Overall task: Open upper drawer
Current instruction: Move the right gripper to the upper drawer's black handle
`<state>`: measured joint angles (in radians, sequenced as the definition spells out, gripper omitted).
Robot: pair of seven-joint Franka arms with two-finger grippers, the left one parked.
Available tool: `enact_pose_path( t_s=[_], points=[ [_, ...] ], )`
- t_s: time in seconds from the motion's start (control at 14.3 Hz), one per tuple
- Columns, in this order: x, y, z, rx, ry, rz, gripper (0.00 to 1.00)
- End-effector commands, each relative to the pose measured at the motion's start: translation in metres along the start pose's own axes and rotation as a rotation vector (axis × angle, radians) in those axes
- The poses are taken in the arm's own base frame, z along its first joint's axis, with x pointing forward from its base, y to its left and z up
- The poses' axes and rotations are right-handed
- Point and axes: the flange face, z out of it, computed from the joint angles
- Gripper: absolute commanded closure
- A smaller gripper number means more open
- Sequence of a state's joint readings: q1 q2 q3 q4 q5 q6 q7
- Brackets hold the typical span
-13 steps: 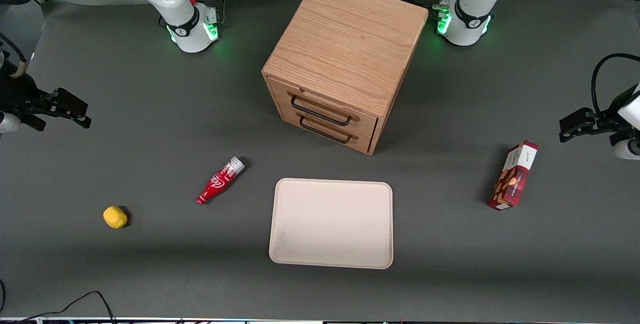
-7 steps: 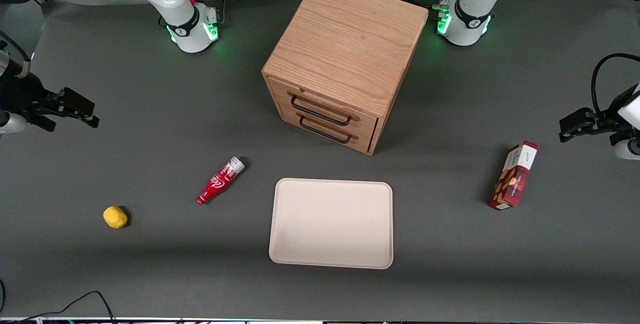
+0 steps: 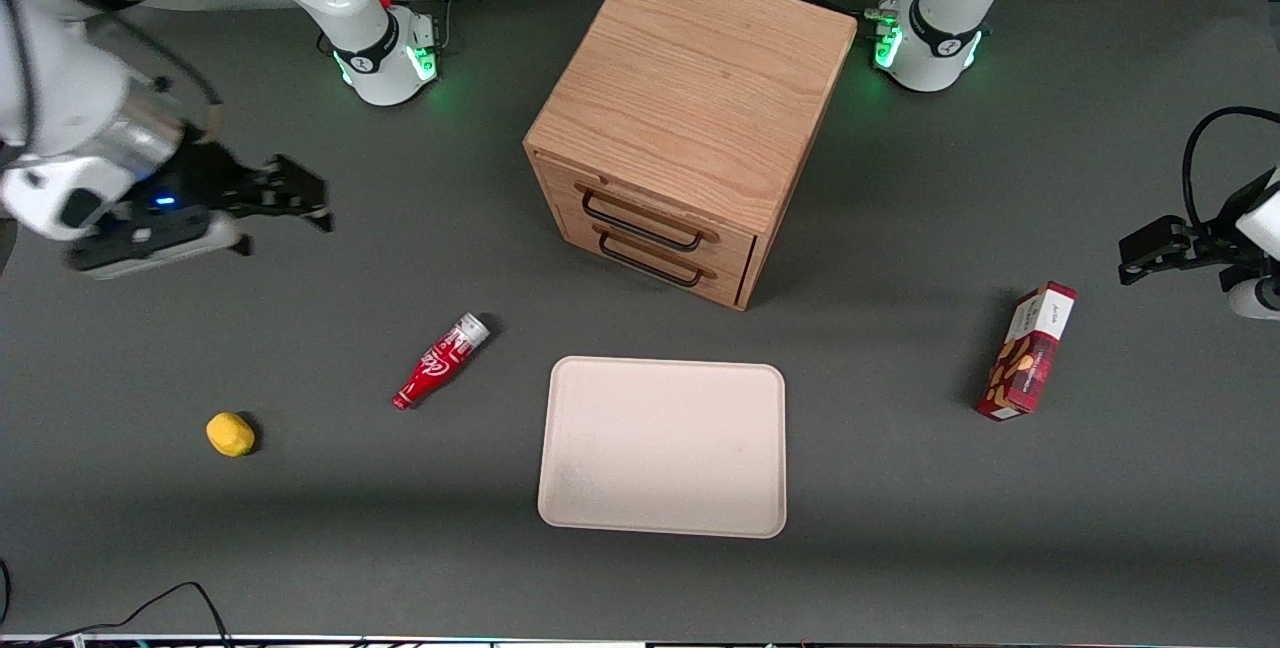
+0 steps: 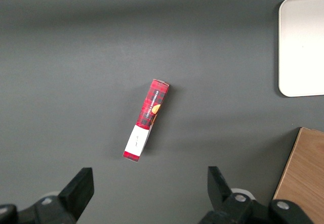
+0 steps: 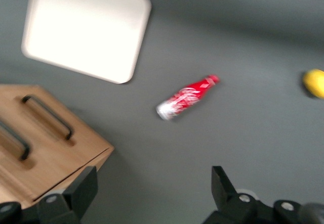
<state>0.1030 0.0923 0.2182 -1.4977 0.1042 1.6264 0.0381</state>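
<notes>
- Two drawers sit in the wooden cabinet (image 3: 690, 118), each with one black wire handle; the upper drawer (image 3: 655, 218) is shut flush above the lower drawer (image 3: 660, 263), and the cabinet stands mid-table, farther from the front camera than the tray.
- One gripper (image 3: 305, 198) hangs above bare table toward the working arm's end, well apart from the cabinet, fingers spread with nothing between them; the wrist view shows the two fingers (image 5: 81, 191) wide apart.
- One yellow lump (image 3: 230, 434) lies near the working arm's end, nearer the camera than the gripper; it is cut off at the wrist view's edge.
- One red bottle (image 3: 441, 361) lies on its side between the lump and the tray, blurred in the wrist view.
- One pale tray (image 3: 663, 447) lies in front of the drawers, apart from them.
- One red box (image 3: 1027, 351) stands toward the parked arm's end.
- Nothing lies between gripper and upper handle.
</notes>
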Motion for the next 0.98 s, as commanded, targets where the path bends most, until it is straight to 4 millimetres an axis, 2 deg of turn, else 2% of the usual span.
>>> enact_pose_path(
  t_s=[0.0, 0.14, 0.21, 0.42, 0.56, 0.77, 0.91],
  points=[
    [0.018, -0.084, 0.021, -0.022, -0.028, -0.152, 0.00],
    [0.021, -0.136, 0.047, -0.033, -0.055, -0.292, 0.00],
    [0.021, -0.154, 0.062, -0.032, -0.071, -0.342, 0.00],
    [0.034, -0.178, 0.103, -0.003, -0.083, -0.474, 0.00],
    [0.041, -0.198, 0.132, 0.085, -0.082, -0.533, 0.00],
    [0.052, -0.214, 0.153, 0.191, -0.030, -0.548, 0.00],
    [0.058, -0.217, 0.166, 0.205, -0.012, -0.543, 0.00]
  ],
)
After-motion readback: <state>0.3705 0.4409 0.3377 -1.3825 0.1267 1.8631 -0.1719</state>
